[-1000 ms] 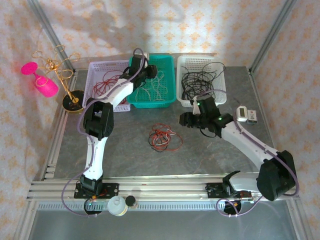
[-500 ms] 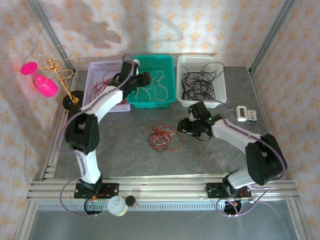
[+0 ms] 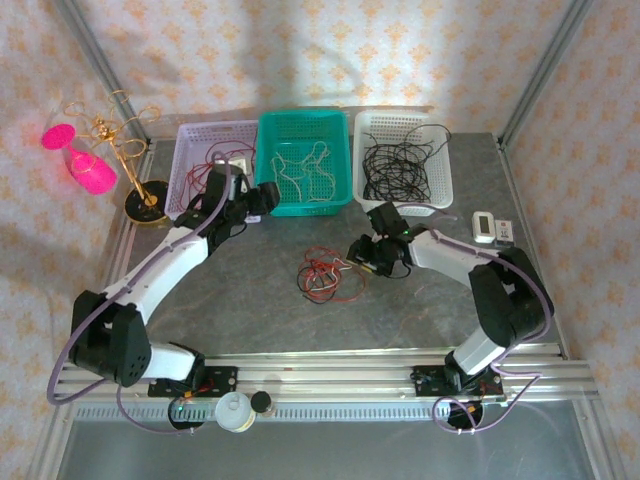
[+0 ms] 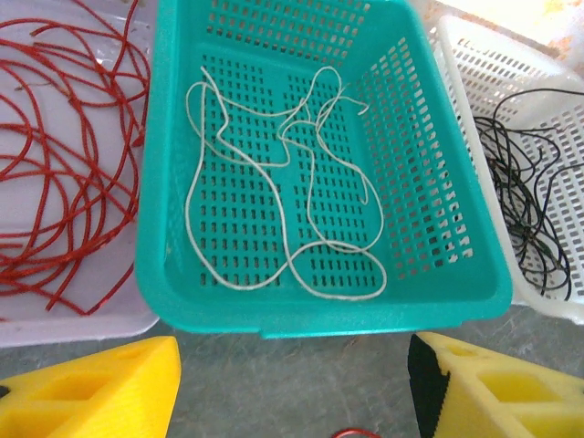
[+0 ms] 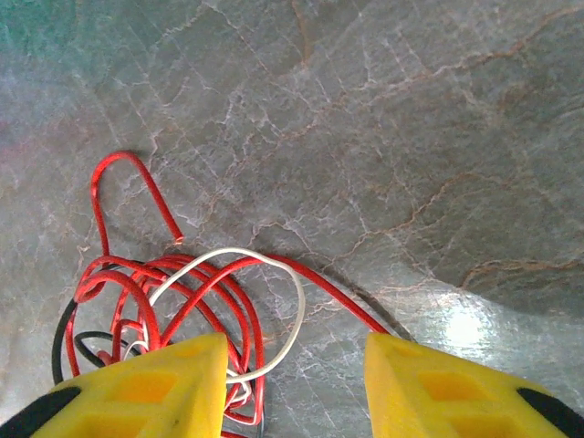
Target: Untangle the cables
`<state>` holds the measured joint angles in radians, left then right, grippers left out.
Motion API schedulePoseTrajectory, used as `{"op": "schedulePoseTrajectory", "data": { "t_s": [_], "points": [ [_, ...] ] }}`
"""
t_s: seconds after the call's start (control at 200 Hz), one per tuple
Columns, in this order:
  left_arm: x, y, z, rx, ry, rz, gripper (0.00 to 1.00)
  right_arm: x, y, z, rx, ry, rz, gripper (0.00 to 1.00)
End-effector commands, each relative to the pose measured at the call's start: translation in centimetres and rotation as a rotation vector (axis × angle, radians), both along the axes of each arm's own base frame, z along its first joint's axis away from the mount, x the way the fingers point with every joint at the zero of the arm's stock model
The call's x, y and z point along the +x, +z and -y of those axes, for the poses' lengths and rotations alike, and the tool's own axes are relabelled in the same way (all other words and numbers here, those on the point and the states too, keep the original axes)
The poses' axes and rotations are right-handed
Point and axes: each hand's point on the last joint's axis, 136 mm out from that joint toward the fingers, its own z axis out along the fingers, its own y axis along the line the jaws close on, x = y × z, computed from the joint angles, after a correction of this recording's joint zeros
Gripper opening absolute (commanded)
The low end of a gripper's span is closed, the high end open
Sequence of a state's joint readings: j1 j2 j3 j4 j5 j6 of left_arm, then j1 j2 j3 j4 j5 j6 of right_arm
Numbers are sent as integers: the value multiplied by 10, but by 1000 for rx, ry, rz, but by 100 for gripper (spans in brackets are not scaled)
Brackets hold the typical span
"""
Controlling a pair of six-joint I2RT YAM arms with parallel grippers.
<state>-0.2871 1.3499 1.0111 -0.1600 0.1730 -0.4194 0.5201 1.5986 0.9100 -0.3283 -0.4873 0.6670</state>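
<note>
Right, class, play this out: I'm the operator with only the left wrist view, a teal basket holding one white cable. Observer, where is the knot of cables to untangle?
Observer: The knot lies on the table, on the near side of the teal basket.
Operator: Which colours are in it?
Observer: The right wrist view shows red, white and black strands looped together.
Operator: Is anything close to it?
Observer: The right fingers stand open at its right edge. A white loop and a red strand lie between them, not gripped.
</note>
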Motion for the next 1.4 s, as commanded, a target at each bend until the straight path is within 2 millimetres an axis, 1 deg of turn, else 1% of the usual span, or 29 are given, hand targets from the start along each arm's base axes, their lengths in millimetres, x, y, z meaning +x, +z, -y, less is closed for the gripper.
{"op": "schedulePoseTrajectory", "data": {
  "t_s": [0.0, 0.135, 0.185, 0.32, 0.375, 0.435, 0.536, 0.596, 0.671, 0.796, 0.866, 0.956, 0.976, 0.981, 1.031, 1.111, 1.141, 1.251, 1.266, 1.276, 1.331, 1.346, 1.391],
  "points": [
    [-11, 2, -4, 2, -5, -1, 68, 6, 1, -5, 4, -47, -10, 44],
    [-17, -4, -3, 13, -25, -22, 68, 5, -6, -16, -1, -32, -29, 44],
    [-18, -5, -3, 15, -28, -23, 68, 5, -9, -19, -3, -29, -33, 42],
    [-20, -6, -2, 13, -36, -22, 68, 9, -15, -21, -10, -42, -33, 38],
    [-21, -6, -2, 16, -39, -22, 68, 10, -17, -20, -17, -44, -29, 34],
    [-21, -6, -3, 23, -40, -22, 68, 12, -17, -18, -35, -49, -20, 26],
    [-22, -5, -3, 32, -46, -25, 68, 16, -11, -10, -82, -42, 17, 17],
    [-22, -4, -3, 32, -45, -24, 68, 19, -4, -6, -107, -35, 49, 11],
    [-21, -3, -3, 27, -44, -21, 68, 21, 7, -2, -119, -30, 87, 0],
    [-19, 5, -2, 2, -36, 1, 67, 22, 24, 0, -114, -13, 142, 0],
    [-20, 14, 3, -23, -59, 31, 67, 22, 37, -1, -105, 17, 183, 0],
    [-24, 26, 14, -54, -119, 76, 67, 26, 64, -2, -105, 80, 274, 0],
    [-25, 30, 18, -62, -142, 91, 67, 27, 69, -2, -111, 93, 291, 0],
    [-26, 31, 19, -64, -150, 96, 67, 27, 74, -2, -114, 101, 305, 0],
    [-30, 41, 31, -79, -215, 132, 67, 30, 93, 1, -142, 148, 371, 0],
    [-42, 53, 53, -102, -339, 184, 67, 32, 125, -3, -153, 258, 478, 0],
    [-48, 58, 65, -120, -403, 206, 67, 30, 137, -6, -149, 305, 517, 0],
    [-73, 74, 105, -185, -625, 295, 69, 20, 176, -19, -94, 470, 669, 0],
    [-77, 74, 109, -184, -647, 305, 69, 17, 181, -21, -83, 493, 688, 0],
    [-79, 77, 112, -183, -659, 326, 69, 16, 183, -22, -78, 513, 703, 0],
    [-86, 80, 119, -173, -684, 386, 71, 4, 199, -30, -36, 621, 790, 0],
    [-88, 77, 120, -169, -686, 388, 72, 0, 203, -32, -23, 648, 814, 0],
    [-90, 76, 121, -168, -685, 421, 73, -9, 215, -36, -1, 721, 890, 0]
  ]
}}
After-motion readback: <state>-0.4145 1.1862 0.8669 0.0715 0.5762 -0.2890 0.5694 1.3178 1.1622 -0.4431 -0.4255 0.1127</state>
